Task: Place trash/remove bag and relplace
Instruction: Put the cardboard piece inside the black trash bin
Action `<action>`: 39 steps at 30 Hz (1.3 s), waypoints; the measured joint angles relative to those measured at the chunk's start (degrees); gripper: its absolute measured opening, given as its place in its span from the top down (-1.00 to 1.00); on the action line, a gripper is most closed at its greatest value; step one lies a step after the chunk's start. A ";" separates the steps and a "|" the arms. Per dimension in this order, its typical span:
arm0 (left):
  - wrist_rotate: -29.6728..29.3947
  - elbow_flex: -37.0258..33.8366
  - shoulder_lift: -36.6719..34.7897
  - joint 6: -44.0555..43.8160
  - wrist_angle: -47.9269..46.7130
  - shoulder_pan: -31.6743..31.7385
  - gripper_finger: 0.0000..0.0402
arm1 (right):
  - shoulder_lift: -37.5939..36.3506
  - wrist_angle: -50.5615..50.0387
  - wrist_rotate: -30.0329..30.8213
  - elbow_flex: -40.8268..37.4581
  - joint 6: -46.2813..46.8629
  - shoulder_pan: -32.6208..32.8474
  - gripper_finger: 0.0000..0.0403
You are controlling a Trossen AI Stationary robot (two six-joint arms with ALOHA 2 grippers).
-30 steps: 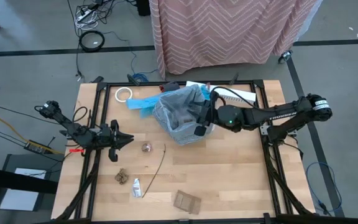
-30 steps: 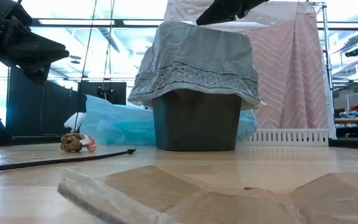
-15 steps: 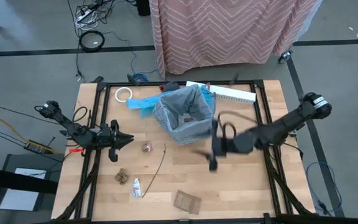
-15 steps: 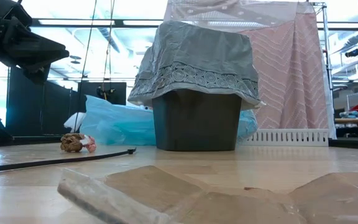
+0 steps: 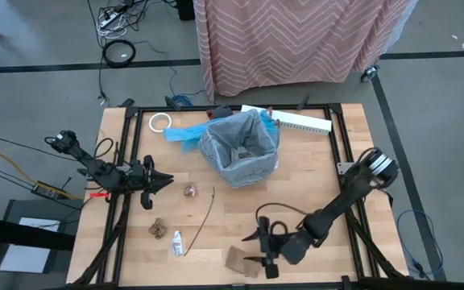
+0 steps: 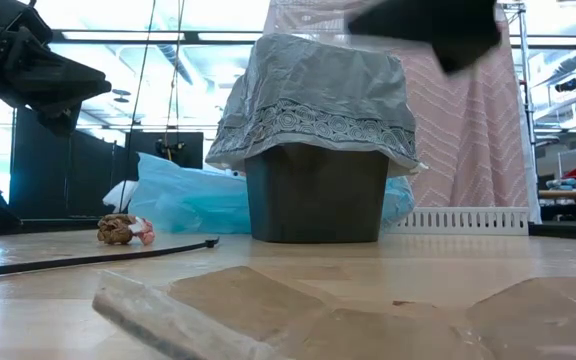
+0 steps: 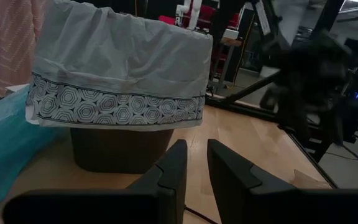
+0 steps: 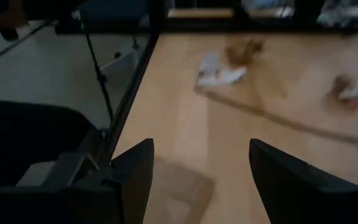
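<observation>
Brown and flat, the cardboard square (image 5: 242,260) lies at the near edge of the pale wooden table (image 5: 312,193), and the right gripper (image 5: 261,246) hangs just above and beside it with its two dark fingers (image 8: 288,180) spread wide apart and nothing between them; the right wrist view shows the square (image 8: 178,190) on the wood between those fingers. A little farther in lie the small white tube (image 5: 176,242) and a brown paper wad (image 5: 158,229), close together, with the thin dark stick (image 5: 202,213) slanting past them. Beyond these sits a second crumpled wad with a pink patch (image 5: 189,191). The left gripper (image 5: 166,181) waits at the table's left side, well apart from the scraps, its fingers (image 7: 179,168) drawn nearly together around empty air. Farther back stands the dark bin (image 6: 316,195), lined with the thin grey translucent plastic bag (image 5: 240,145) whose patterned hem (image 6: 308,128) folds down over the rim. A bright blue plastic bag (image 5: 185,134) lies against the bin's left side, and a white tape roll (image 5: 160,122) rests near the far left corner.
</observation>
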 joint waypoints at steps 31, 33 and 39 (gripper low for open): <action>0.00 0.01 0.00 -0.38 0.00 -0.01 0.64 | 12.21 -7.91 -5.40 0.11 6.95 -1.89 0.94; 0.00 0.01 0.00 -0.38 0.00 0.00 0.64 | 12.26 -8.00 -3.73 0.11 7.12 -2.29 0.96; -0.09 -0.01 0.00 -1.23 -0.01 -0.01 0.64 | 12.30 -9.17 6.95 -0.08 1.63 -4.95 1.00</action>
